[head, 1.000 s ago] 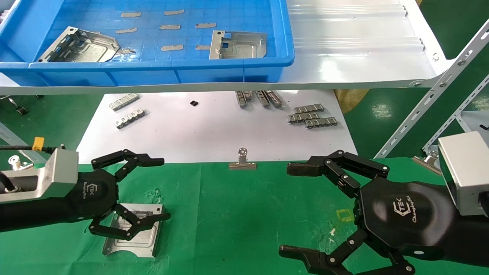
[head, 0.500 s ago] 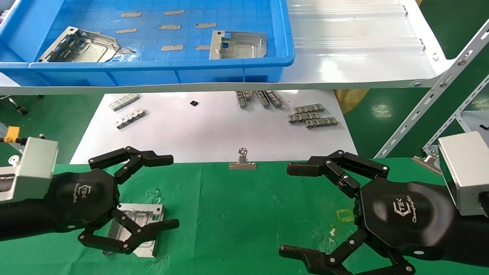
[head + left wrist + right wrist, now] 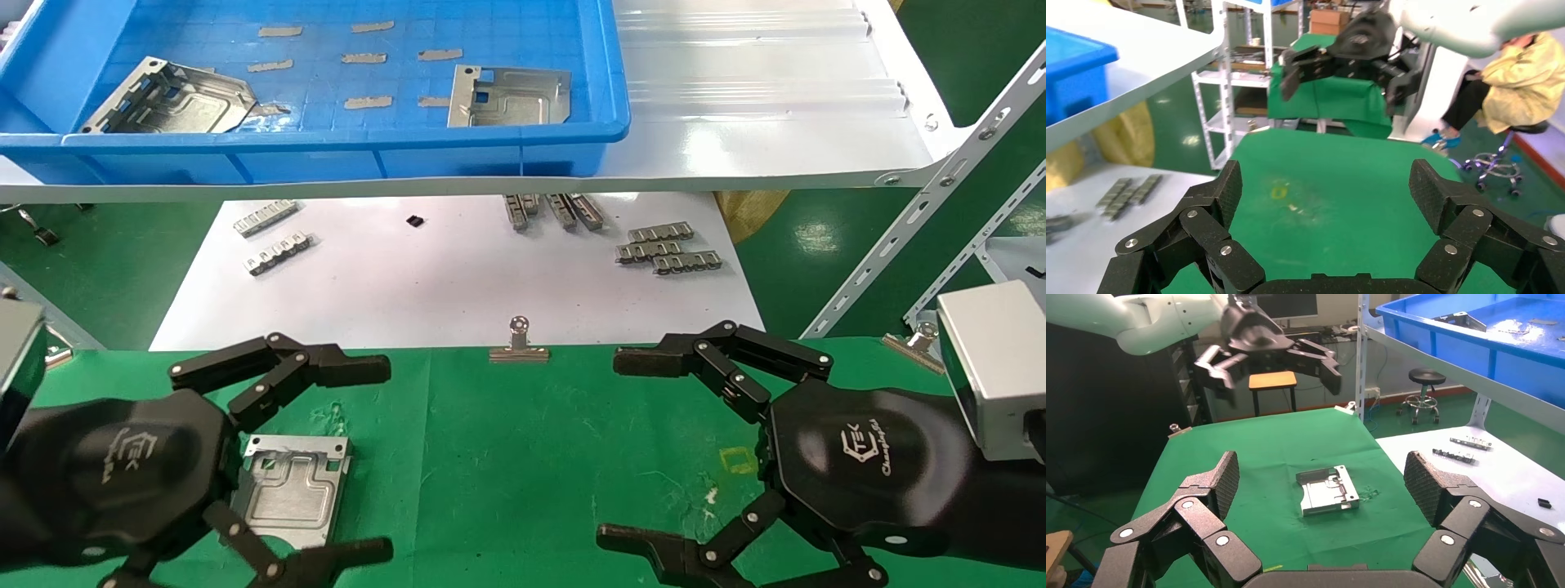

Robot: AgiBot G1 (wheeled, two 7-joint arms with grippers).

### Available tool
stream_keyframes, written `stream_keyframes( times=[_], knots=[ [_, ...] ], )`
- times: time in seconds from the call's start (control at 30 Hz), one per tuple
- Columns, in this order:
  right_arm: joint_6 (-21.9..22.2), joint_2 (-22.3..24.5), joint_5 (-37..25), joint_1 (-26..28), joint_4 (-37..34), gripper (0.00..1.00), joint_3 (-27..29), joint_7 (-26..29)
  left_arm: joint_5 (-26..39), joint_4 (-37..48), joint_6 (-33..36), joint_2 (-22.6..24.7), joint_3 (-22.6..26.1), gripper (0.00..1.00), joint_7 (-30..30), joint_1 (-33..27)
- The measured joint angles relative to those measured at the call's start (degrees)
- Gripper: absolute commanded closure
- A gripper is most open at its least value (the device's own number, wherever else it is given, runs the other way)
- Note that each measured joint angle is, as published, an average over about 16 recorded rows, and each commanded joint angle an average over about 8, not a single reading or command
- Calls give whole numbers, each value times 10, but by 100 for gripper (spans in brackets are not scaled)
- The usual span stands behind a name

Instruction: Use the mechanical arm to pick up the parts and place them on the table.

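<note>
My left gripper (image 3: 359, 461) sits at the lower left of the head view, fingers spread wide and holding nothing, raised above the green table (image 3: 523, 457). One part (image 3: 290, 490) lies flat on the cloth just right of my left palm, between the two spread fingers as seen from above, not touched by either. In the right wrist view that same part (image 3: 1329, 490) lies alone mid-cloth with the left gripper (image 3: 1275, 361) clearly up in the air behind it. My right gripper (image 3: 617, 449) is parked at the lower right of the head view, fingers also spread wide, empty, over the cloth near a small yellow square mark (image 3: 738, 460). Two more parts stay in the blue bin (image 3: 327, 155) on the white shelf at the top of the frame: one tilted part (image 3: 176, 96) at upper left, one flat part (image 3: 508, 96) near the bin's right end. Small grey strips (image 3: 666, 249) lie on the white sheet (image 3: 425, 286) mid-frame. A binder clip (image 3: 519, 343) sits at the cloth's far edge, centre.
</note>
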Motion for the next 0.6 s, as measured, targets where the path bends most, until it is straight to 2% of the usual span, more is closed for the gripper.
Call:
stream_keyframes(
  times=[0.6],
  knots=[
    [0, 0, 0, 0, 0, 0, 0, 0, -5, -14, -2, -3, -8, 0, -13, 8]
  ],
)
